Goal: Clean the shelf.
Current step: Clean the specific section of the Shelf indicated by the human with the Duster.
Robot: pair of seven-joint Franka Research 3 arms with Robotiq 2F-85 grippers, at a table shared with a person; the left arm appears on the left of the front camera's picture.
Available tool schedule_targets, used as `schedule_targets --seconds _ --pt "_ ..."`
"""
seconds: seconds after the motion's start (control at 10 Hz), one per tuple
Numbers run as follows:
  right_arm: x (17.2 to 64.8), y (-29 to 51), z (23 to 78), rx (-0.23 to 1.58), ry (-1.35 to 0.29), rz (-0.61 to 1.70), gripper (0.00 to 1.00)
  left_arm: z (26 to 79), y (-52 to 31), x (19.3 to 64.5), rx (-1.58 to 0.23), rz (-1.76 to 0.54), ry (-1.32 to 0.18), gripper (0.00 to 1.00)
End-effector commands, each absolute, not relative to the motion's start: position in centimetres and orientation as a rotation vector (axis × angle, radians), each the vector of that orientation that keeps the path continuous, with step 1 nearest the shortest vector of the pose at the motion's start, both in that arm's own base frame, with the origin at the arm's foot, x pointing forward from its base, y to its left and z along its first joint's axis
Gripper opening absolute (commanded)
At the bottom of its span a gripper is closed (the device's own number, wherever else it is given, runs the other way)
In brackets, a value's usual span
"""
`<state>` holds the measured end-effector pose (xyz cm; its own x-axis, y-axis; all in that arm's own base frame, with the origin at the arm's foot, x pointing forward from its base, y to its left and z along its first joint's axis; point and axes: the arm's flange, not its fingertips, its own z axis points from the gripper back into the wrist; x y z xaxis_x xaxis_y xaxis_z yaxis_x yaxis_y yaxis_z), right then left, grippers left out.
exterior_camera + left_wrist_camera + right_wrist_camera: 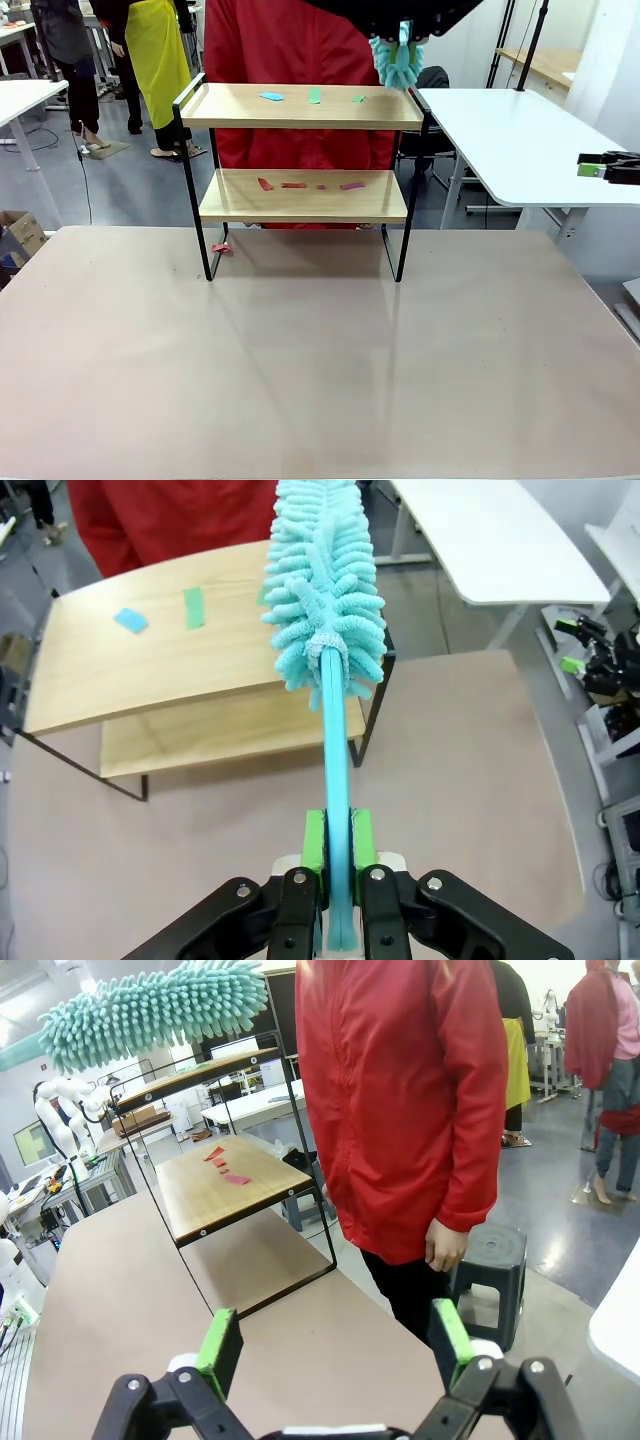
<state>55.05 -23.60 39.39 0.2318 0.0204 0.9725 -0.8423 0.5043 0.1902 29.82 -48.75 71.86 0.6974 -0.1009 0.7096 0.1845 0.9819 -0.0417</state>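
The shelf stands at the table's far middle, two wooden boards in a black frame. Teal and green paper scraps lie on its top board, red scraps on the lower one. My left gripper is shut on the handle of a teal fluffy duster, whose head hangs just above the top board's right end. The top board and its scraps lie left of the duster head. My right gripper is open and holds nothing, off to the shelf's right, facing the lower board.
A person in a red jacket stands right behind the shelf. One red scrap lies on the table by the shelf's left foot. A white table stands to the right. The brown table in front is bare.
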Motion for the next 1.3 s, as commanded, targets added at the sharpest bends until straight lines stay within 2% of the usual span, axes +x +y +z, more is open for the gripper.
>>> schedule_targets --seconds 0.0,0.2,0.6,0.8,0.9,1.2 --pt "55.1 -23.5 39.6 0.862 -1.197 0.713 1.00 72.0 -50.6 30.4 -0.068 -0.072 -0.799 0.13" --pt "55.1 -23.5 39.6 0.862 -1.197 0.713 1.00 70.8 -51.6 30.9 -0.104 -0.071 -0.781 0.13" --pt "55.1 -23.5 39.6 0.862 -1.197 0.713 1.00 68.7 -52.1 31.1 -0.059 -0.065 -0.723 0.13" --pt "55.1 -23.5 39.6 0.862 -1.197 0.713 1.00 68.0 -52.2 31.4 -0.051 -0.098 -0.552 0.13" --pt "55.1 -23.5 39.6 0.862 -1.197 0.713 1.00 67.7 -52.1 31.2 -0.059 -0.090 -0.703 0.13" --pt "55.1 -23.5 39.6 0.862 -1.197 0.713 1.00 67.5 -51.5 31.4 -0.040 -0.086 -0.627 0.13"
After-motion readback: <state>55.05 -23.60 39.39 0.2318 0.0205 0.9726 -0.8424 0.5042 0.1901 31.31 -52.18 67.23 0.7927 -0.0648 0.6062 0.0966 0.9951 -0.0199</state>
